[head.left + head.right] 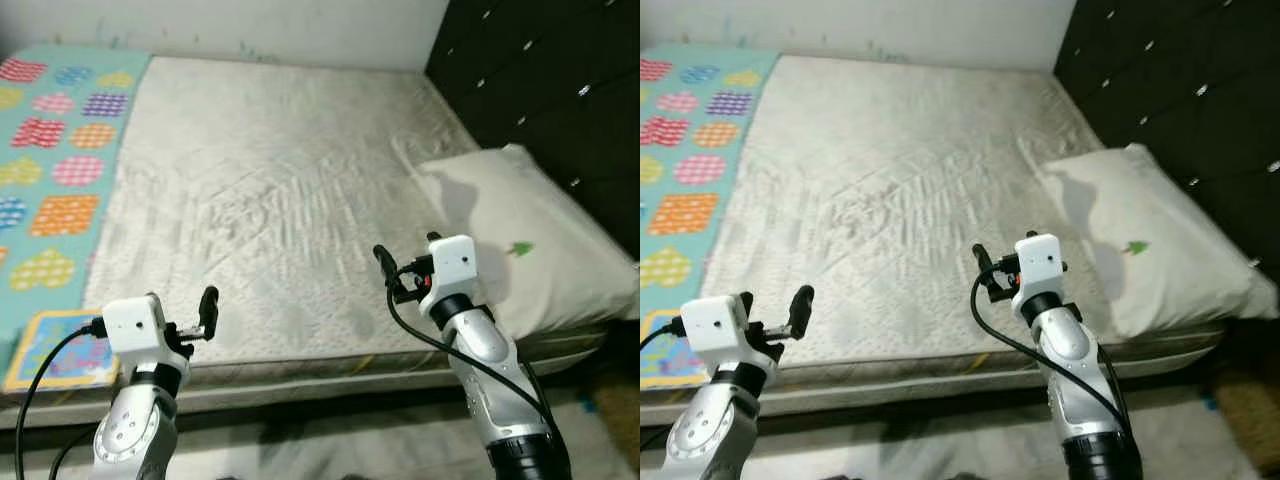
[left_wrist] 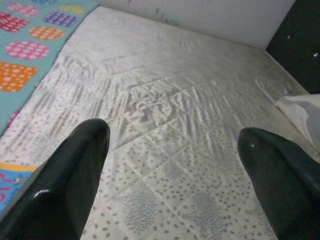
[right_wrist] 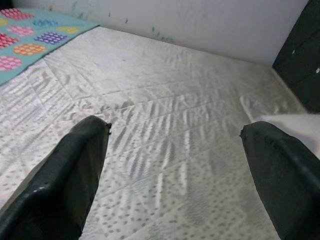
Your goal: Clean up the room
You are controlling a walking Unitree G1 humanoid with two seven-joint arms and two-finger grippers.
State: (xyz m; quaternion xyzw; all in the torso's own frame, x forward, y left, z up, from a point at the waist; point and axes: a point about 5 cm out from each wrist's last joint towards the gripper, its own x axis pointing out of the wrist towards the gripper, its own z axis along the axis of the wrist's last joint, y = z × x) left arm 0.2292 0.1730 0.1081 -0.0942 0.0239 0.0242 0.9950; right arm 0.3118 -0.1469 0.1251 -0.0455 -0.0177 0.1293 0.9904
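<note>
Looking down at a bare quilted mattress [image 1: 270, 200] that runs from the near edge up to a white wall [image 1: 300, 30]. My left gripper [image 1: 207, 312] hangs over the mattress's near left edge, fingers [image 2: 75, 175] spread wide apart, nothing between them. My right gripper [image 1: 400, 268] hangs over the near right part of the mattress, fingers [image 3: 65, 175] also wide apart, empty. A white pillow [image 1: 520, 240] with a small green mark lies on the mattress's right side, just beside the right gripper, up against a dark tufted headboard [image 1: 550, 90]. A teal play mat [image 1: 55, 150] with coloured patches lies along the mattress's left side, touching its edge. A small picture board or book [image 1: 60, 350] with a yellow border sits at the near left corner, partly behind my left arm; can't tell which it is. Pale floor [image 1: 350, 440] shows below the mattress edge, between my arms.
</note>
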